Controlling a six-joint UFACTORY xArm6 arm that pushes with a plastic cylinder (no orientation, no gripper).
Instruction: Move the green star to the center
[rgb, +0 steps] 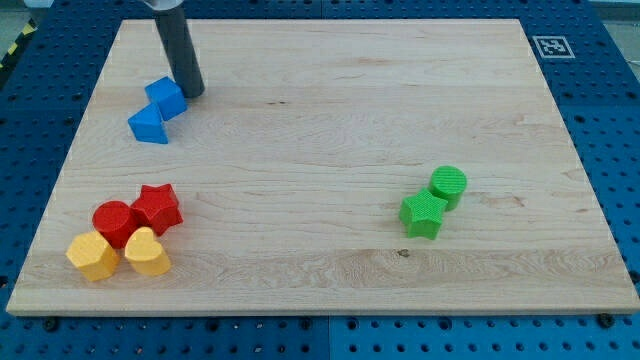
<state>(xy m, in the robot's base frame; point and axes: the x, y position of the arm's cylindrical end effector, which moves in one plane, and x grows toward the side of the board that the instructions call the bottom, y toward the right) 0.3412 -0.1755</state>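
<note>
The green star (423, 214) lies on the wooden board (330, 120) at the view's lower right. A green cylinder (448, 185) touches it on its upper right side. My tip (193, 91) is at the view's upper left, far from the green star. It stands just right of a blue cube (165, 97), touching or nearly touching it.
A blue triangular block (149, 125) sits just below and left of the blue cube. At the lower left are a red star (157, 208), a red cylinder (113, 221), a yellow hexagon (92, 256) and a yellow heart (147, 251), bunched together. A marker tag (549, 45) is at the board's upper right corner.
</note>
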